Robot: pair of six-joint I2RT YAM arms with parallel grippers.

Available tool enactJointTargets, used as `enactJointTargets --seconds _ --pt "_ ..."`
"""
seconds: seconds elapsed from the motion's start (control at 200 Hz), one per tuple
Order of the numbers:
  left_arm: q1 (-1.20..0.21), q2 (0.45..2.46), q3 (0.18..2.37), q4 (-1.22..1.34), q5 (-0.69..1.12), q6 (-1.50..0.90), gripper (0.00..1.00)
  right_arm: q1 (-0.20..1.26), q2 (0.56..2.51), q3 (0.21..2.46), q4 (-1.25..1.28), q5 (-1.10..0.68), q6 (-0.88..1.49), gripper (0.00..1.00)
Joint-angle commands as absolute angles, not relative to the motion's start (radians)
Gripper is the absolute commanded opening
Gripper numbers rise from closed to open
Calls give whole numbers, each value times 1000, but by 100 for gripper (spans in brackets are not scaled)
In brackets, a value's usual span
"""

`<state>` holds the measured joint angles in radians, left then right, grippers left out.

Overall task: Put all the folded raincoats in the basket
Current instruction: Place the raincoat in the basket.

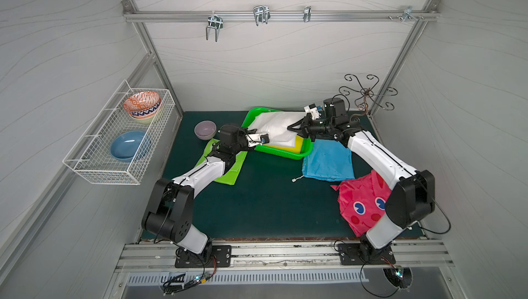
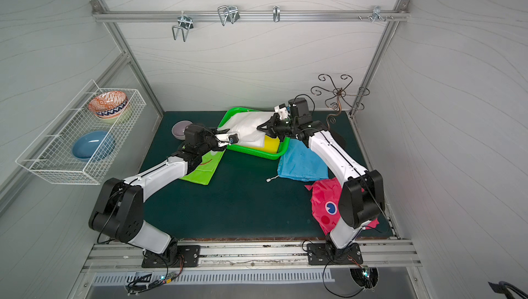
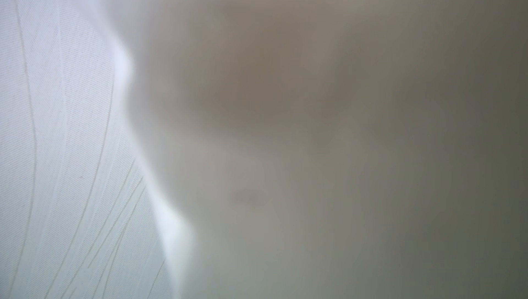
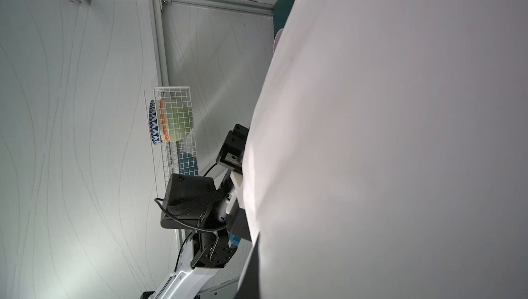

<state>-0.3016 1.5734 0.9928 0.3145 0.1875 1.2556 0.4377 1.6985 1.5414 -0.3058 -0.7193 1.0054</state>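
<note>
White fabric of the folded raincoat (image 3: 314, 111) lies against the left wrist lens, blurring that view; it fills much of the right wrist view too (image 4: 400, 111). In both top views this white raincoat (image 1: 274, 127) sits over the green plastic basket (image 1: 281, 155), partly on a yellow folded piece (image 1: 297, 144) already inside, and looks tented between the two arms rather than settled.

The right gripper (image 1: 290, 127) is pinched closed on the raincoat's right side. The left gripper (image 1: 267, 139) is at its near-left edge, fingers hidden by cloth but closed, apparently on that edge.

My judgement is that the placing step is almost over – the garment is above the basket (whether it overhangs the far rim I cannot tell). The next move calls for lowering both ends evenly, letting go, and withdrawing without snagging the cloth.

Counted:
- one basket and two arms
- five fabric pieces – white, yellow, a lime one (image 1: 225, 169) under the left arm, a blue one (image 1: 328, 163), and a pink one with cartoon eyes (image 1: 360, 203)
- one lilac bowl (image 1: 205, 129) on the mat
- one wire rack (image 1: 85, 163) holding a blue bowl (image 1: 130, 144) and a stack topped by an orange patterned bowl (image 1: 142, 103), its depth unclear
- one curled iron stand (image 1: 367, 93)
</note>
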Motion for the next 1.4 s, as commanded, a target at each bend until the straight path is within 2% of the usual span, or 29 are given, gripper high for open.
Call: enactJointTargets --seconds 0.0,0.18,0.53,1.15,1.195,1.26,1.33,1.365,1.395 --pt "-293 1643 1091 290 123 1289 0 419 1791 1641 -367 -768 912 0" --pt "-287 1747 1212 190 112 1272 0 394 1932 1741 -359 -781 875 0" --pt "-288 1939 1385 155 117 1293 3 332 2221 2019 -437 -879 785 0" --pt "-272 2077 1491 133 142 1298 11 326 2419 2182 -440 -875 700 0" --pt "-272 2077 1490 125 148 1299 16 321 2425 2186 -448 -874 695 0" --pt "-272 2069 1485 123 159 1286 30 315 2433 2186 -459 -877 687 0" --pt "-269 2051 1478 113 168 1253 57 312 2440 2181 -477 -878 673 0" --pt "-266 2040 1472 105 176 1237 81 311 2439 2176 -486 -879 666 0" --pt "-263 2028 1465 94 183 1229 86 314 2440 2170 -490 -883 664 0"
